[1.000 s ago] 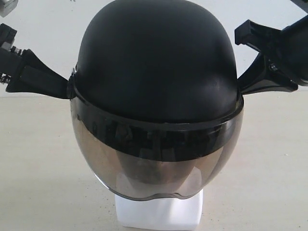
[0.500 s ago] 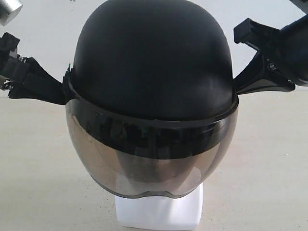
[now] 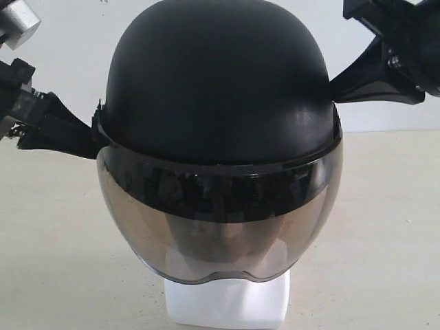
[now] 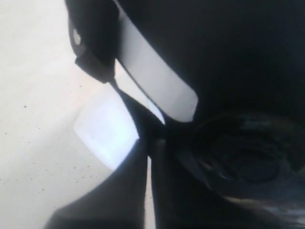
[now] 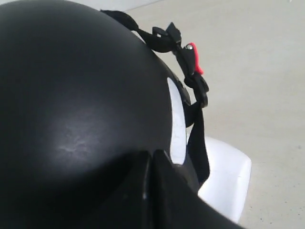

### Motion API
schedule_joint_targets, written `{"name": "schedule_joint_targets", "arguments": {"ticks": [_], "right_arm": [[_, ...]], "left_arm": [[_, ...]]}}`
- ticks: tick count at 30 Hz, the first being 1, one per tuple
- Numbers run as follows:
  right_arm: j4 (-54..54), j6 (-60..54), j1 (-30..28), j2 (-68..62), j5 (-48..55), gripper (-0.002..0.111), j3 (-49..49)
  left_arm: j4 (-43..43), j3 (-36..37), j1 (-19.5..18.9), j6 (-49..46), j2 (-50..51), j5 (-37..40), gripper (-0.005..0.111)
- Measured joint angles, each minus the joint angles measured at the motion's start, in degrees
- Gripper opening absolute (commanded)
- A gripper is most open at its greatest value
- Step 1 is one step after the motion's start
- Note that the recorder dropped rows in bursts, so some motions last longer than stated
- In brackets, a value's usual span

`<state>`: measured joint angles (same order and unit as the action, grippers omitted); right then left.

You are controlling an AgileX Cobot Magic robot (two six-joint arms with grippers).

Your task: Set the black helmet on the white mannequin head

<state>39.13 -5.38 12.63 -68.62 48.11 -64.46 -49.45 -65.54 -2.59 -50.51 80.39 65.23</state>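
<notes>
Right hand [image 3: 335,96] risen, black helmet [image 3: 216,82] nudged up, left hand [image 3: 95,134] clamped

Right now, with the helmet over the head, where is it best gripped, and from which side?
Take the helmet by its lower rim at each side, as the left claw pinches it now, coming in sideways. Its dome is smooth and round, giving no purchase, and the visor covers the front.

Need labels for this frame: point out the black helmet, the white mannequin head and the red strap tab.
black helmet [image 3: 220,82]: exterior view, crown of the shell.
white mannequin head [image 3: 227,306]: exterior view, front of the neck base.
red strap tab [image 5: 197,64]: right wrist view, middle of the tab.
</notes>
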Motion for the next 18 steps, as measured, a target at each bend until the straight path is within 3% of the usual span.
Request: {"name": "schedule_joint_targets", "arguments": {"ticks": [18], "right_arm": [[-0.24,0.68,0.19,1.87,0.74,0.000,0.00]], "left_arm": [[3.85,0.52,1.74,0.74,0.18,-0.13,0.004]]}}
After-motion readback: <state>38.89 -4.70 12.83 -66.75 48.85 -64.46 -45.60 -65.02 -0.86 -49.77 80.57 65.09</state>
